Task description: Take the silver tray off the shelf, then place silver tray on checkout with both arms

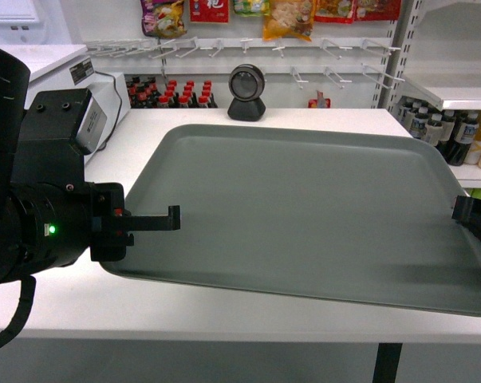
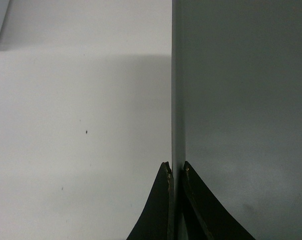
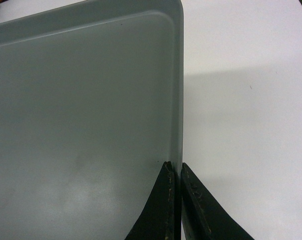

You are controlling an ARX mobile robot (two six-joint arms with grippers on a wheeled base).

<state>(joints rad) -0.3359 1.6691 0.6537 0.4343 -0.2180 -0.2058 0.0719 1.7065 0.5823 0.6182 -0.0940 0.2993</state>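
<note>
Forward-down head view; close wrist views along silver tray (image 1: 304, 207) rims.

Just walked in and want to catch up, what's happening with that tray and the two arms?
The robot is holding the grey-green tray over the white counter with both arms. The left gripper is pinched on the tray's left rim, and the right gripper is pinched on its right rim. The tray sits low over the counter; whether it is fully resting there cannot be told.

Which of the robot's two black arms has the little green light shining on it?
The bulky black left arm, on the head view's left side. Its green light glows near the wrist; of the right gripper only a dark tip shows, unlit.
</note>
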